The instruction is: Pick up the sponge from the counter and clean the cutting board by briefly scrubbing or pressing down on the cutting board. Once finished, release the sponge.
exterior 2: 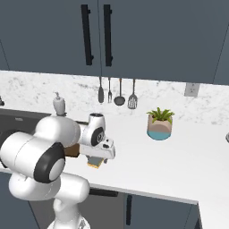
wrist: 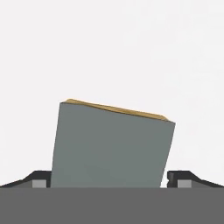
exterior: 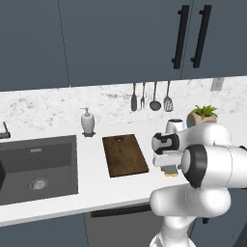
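1. The jaws (wrist: 107, 181) are spread wide, with the two dark fingertips (wrist: 39, 178) seen either side of the sponge (wrist: 111, 144); nothing is gripped.
2. The sponge lies on the white table (exterior: 96, 190) directly beneath the jaws, between the two fingertips, slightly skewed to the line between them. Whether either tip touches it cannot be told.
3. From the left base view the sponge (exterior: 170, 170) is glimpsed just under the hand; from the right base view it (exterior 2: 94, 164) is partly hidden by the arm's wrist.
4. The cutting board (exterior: 124, 155) lies flat on the table to one side of the jaws, near but apart from the sponge, towards the sink (exterior: 36, 169).
5. A soap dispenser (exterior: 88, 121) stands beyond the board, against the marble backsplash (exterior: 48, 108).
6. A potted plant (exterior 2: 159, 124) stands on the far side of the jaws from the board, well apart from them.
7. Four utensils (exterior: 150, 98) hang on the wall beyond the jaws, under dark cabinets (exterior: 125, 38) with black handles.
8. A wall socket (exterior 2: 191, 89) is seen past the plant.
9. No object stands between the jaws and the sponge; the table round it is bare.
10. The sponge is shown as a flat block: a broad grey-green face is turned up towards the jaws, and a thin yellow edge is seen along its far side.
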Available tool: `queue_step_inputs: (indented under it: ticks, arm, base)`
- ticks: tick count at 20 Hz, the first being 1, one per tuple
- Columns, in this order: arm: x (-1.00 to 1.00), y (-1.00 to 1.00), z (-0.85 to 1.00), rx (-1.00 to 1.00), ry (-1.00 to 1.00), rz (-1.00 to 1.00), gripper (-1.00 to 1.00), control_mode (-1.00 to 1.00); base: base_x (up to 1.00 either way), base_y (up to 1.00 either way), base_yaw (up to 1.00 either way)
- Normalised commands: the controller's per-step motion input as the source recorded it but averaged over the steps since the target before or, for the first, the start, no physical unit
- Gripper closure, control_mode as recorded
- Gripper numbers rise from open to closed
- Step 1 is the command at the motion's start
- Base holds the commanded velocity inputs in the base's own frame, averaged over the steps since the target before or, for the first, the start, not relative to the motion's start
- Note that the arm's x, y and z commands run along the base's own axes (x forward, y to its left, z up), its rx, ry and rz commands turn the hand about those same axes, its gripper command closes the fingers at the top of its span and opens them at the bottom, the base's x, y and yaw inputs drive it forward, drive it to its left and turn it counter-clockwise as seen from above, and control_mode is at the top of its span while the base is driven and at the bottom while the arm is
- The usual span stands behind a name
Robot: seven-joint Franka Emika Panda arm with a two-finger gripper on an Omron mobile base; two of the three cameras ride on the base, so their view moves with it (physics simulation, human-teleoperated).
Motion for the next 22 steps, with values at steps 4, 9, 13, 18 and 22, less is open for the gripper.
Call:
queue_step_inputs:
  ticks: [4, 9, 13, 18, 22]
  arm:
    - [0.0, 0.0, 0.26, 0.0, 0.0, 0.0, -1.0, -1.0]
    - [0.0, 0.07, 0.09, 0.0, 0.01, 0.0, -1.0, -1.0]
    - [0.0, 0.03, -0.32, 0.0, 0.01, 0.0, -1.0, -1.0]
    - [0.0, 0.0, -0.1, 0.0, 0.0, 0.0, -1.0, -1.0]
    - [-0.06, 0.07, 0.05, 0.0, 0.0, 0.0, 1.0, -1.0]
  base:
    - [0.0, 0.0, 0.0]
    - [0.0, 0.0, 0.0]
    - [0.0, 0.0, 0.0]
    - [0.0, 0.0, 0.0]
    - [0.0, 0.0, 0.0]
